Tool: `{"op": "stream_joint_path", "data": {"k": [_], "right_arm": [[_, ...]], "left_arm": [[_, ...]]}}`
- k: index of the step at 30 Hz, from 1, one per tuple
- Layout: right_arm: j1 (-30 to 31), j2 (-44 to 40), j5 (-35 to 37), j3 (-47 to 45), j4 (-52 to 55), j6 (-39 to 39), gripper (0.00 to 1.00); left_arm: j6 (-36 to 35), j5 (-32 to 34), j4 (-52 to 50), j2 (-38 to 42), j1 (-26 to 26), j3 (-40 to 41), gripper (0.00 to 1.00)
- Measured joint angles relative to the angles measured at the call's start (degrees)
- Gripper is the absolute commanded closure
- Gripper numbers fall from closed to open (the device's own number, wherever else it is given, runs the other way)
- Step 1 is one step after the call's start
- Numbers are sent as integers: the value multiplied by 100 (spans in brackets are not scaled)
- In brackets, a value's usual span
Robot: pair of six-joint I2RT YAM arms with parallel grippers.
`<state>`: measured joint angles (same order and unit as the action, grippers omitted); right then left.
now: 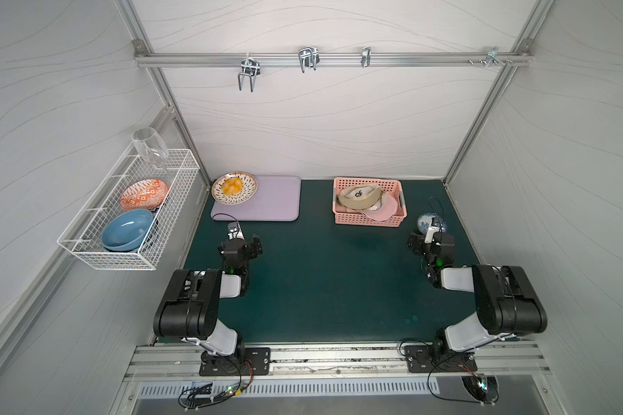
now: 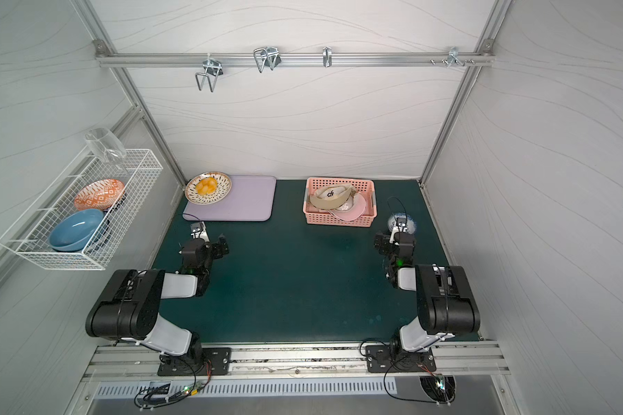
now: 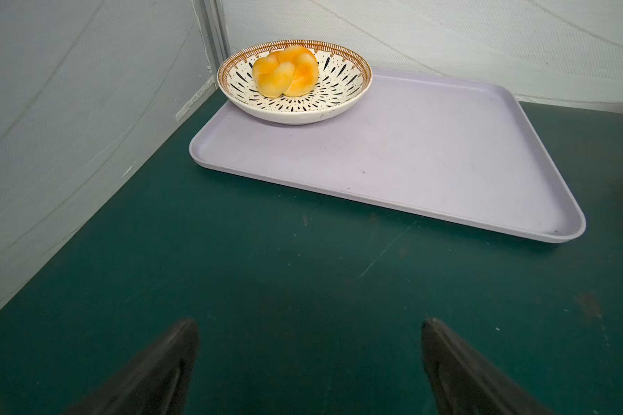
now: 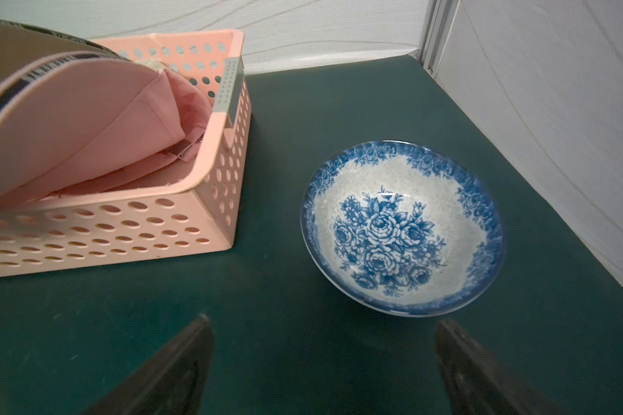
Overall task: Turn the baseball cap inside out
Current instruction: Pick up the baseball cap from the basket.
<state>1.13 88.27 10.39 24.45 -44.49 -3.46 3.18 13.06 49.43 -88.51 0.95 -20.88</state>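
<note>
Right wrist view has the right gripper (image 4: 321,319) wide and empty near a floral bowl (image 4: 403,230) and the pink basket (image 4: 123,230) holding a beige baseball cap (image 4: 8,46), apparently atop a pink cap (image 4: 69,118), while the left gripper (image 3: 308,319), equally wide, faces a lilac tray (image 3: 410,154).

Robotics lab test cell: white wall panels (image 1: 321,125) on an aluminium frame (image 1: 339,59) enclose a dark green table mat (image 1: 331,287). A black-and-white left arm (image 1: 191,305) and right arm (image 1: 500,298) are bolted to a metal rail (image 1: 339,354) along the front edge. Household props sit around them: a wire rack (image 1: 114,257) holding a blue bowl (image 1: 126,228), a lilac tray (image 1: 277,201), a pink basket (image 1: 369,221)
</note>
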Motion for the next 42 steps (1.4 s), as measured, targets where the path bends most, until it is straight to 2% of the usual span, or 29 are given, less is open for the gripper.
{"op": "stream_joint_path", "data": {"k": [24,28,33,37,42], "right_arm": [[2,-13,24,13,81,0,1],[4,-472,236,306,1174,-144,1],[4,-1167,155,1147,2627,-422,1],[11,-1421,-549,1847,3676,-671,1],[114,-1084,-1845,3062,4990,-1086,3]], "left_arm": [[2,4,0,0,0,0,0],[2,66,-192,195,-2,2,0],[155,214,-1051,1445,-35,-48,0],[581,374,-1904,2194,-142,-308,0],[1132,433,-3027,2597,-610,-669,0]]}}
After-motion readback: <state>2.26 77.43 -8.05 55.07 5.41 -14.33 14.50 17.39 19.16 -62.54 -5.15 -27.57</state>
